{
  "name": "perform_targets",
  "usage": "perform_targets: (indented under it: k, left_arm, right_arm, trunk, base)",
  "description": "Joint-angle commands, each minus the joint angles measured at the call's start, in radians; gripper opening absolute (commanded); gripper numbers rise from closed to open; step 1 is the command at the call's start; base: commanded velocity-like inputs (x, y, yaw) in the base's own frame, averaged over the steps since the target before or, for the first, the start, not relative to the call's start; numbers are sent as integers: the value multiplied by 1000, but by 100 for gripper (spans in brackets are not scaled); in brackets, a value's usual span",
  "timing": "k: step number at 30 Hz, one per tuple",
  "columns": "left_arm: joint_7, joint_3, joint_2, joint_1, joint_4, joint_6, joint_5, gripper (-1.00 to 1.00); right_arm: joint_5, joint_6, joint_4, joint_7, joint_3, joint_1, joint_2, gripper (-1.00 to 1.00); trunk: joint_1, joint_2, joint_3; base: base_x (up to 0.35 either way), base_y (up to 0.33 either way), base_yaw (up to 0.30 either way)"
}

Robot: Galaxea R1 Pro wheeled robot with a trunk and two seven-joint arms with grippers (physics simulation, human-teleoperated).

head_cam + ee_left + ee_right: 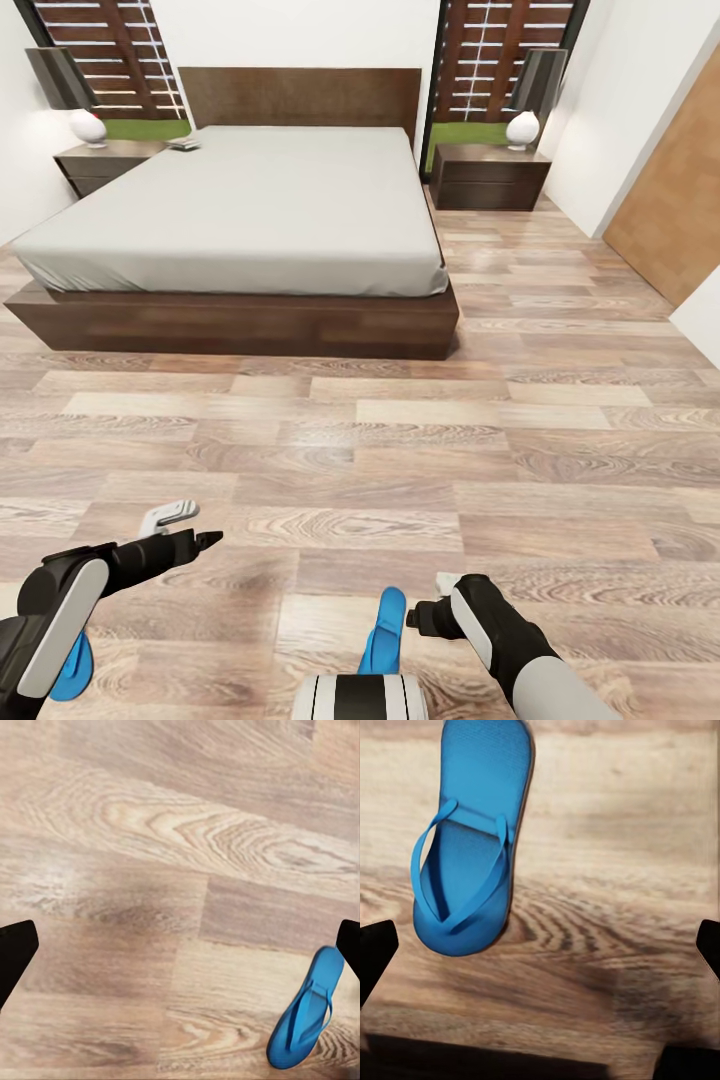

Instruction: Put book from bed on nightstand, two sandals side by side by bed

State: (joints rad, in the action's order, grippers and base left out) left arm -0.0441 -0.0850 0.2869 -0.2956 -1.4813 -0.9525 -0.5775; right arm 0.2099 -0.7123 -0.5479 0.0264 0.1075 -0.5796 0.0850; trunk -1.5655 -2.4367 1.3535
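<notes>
The bed [250, 200], with a pale grey mattress on a dark wood base, stands ahead across the floor. A small flat book [185, 143] lies on its far left corner, near the headboard. Low dark nightstands flank it, one on the left [105, 165] and one on the right [490, 175]. One blue sandal [385, 630] [472, 847] [307, 1016] lies on the floor between my arms, just left of my open right gripper [430, 600] [540, 952]. A second blue sandal [70, 668] peeks out from under my left forearm. My left gripper [195, 530] [180, 952] hangs open and empty over bare planks.
Each nightstand carries a white-based lamp [88, 125] [522, 128]. A brown door [670, 200] is in the right wall. Wide wood-plank floor [400, 440] stretches between me and the bed. My own base [360, 697] shows at the lower edge.
</notes>
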Motion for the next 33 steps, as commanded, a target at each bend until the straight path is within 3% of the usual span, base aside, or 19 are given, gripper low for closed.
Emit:
perform_targets:
  k: [1, 12, 33]
  left_arm:
    - [-5, 1, 0, 0, 0, -3, 3, 100]
    - [-4, 35, 1, -1, 4, 3, 4, 100]
    - [-3, 42, 1, -1, 4, 4, 3, 100]
  right_arm:
    - [5, -4, -1, 3, 4, 0, -1, 100]
    - [5, -4, -1, 3, 4, 0, -1, 100]
    - [6, -4, -1, 3, 5, 0, -1, 100]
  trunk:
    - [0, 0, 1]
    - [0, 0, 1]
    - [0, 0, 1]
  base:
    - [110, 0, 0]
    - [103, 0, 0]
    - [49, 10, 0]
